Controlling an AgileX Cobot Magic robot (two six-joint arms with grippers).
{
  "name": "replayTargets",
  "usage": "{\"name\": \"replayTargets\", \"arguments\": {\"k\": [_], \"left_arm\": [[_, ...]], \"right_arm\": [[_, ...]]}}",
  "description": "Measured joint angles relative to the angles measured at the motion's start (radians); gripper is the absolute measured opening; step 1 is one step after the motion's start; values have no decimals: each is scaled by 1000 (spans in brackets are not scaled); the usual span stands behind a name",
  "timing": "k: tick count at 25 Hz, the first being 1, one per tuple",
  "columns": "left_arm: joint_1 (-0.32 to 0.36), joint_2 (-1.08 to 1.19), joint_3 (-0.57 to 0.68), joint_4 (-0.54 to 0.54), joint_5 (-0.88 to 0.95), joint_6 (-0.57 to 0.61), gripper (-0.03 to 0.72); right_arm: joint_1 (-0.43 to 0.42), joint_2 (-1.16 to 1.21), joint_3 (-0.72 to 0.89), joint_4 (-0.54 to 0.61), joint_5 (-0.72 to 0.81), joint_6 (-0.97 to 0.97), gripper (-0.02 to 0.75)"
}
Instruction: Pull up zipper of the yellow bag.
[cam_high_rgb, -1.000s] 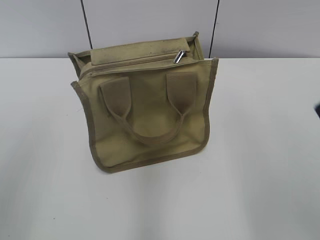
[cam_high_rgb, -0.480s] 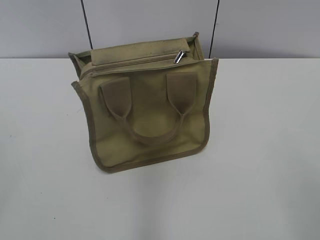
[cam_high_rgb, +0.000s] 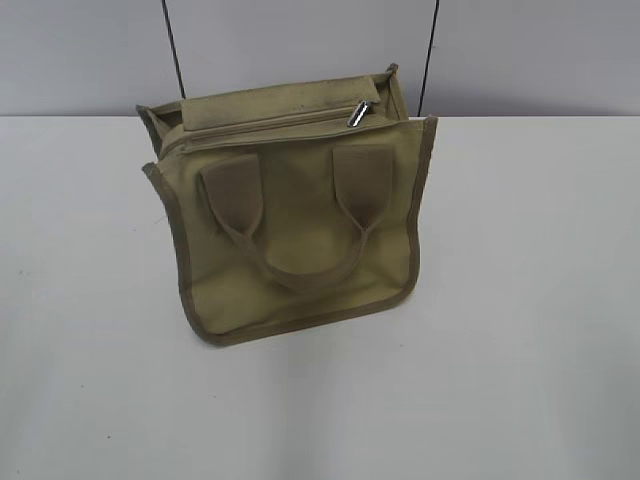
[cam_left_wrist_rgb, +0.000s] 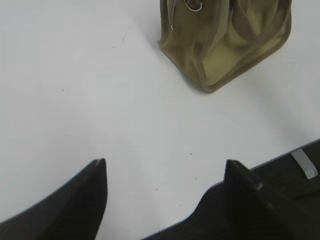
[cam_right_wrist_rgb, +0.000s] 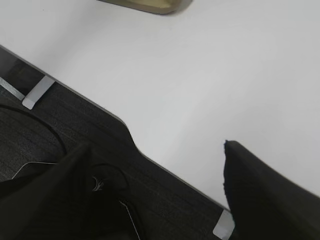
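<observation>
The yellow bag (cam_high_rgb: 300, 220) lies on the white table (cam_high_rgb: 520, 300) at the middle back, handle side up. Its zipper (cam_high_rgb: 270, 125) runs along the top edge, with the silver pull tab (cam_high_rgb: 357, 113) at the right end. Neither gripper shows in the exterior view. In the left wrist view my left gripper (cam_left_wrist_rgb: 165, 162) is open and empty over bare table, and a bag corner (cam_left_wrist_rgb: 225, 45) sits well ahead of it. In the right wrist view my right gripper (cam_right_wrist_rgb: 157, 145) is open and empty at the table's front edge, with a sliver of the bag (cam_right_wrist_rgb: 150, 5) far ahead.
A grey wall with two black vertical cables (cam_high_rgb: 173, 50) stands behind the table. The table's front edge with a curved cut-out (cam_right_wrist_rgb: 125, 130) and dark floor with cables lie below the right gripper.
A dark shape at the right edge of the exterior view one second ago has gone out of frame. The bag has not moved.
</observation>
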Motion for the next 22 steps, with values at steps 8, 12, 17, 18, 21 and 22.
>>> {"name": "replayTargets", "arguments": {"k": [8, 12, 17, 18, 21, 22], "left_arm": [[0, 0, 1, 0, -7, 1, 547], [44, -5, 1, 0, -8, 1, 547], [223, -66, 1, 0, -12, 1, 547], [267, -82, 1, 0, -12, 1, 547], [369, -128, 1, 0, -12, 1, 547], [396, -144, 1, 0, -14, 1, 547]], "right_arm": [[0, 0, 2, 0, -11, 0, 595], [-53, -1, 2, 5, -11, 0, 585], [-290, -50, 2, 24, -12, 0, 584], [-351, -67, 2, 28, -13, 0, 584], [-517, -126, 2, 29, -13, 0, 583], [-560, -149, 2, 29, -13, 0, 583]]}}
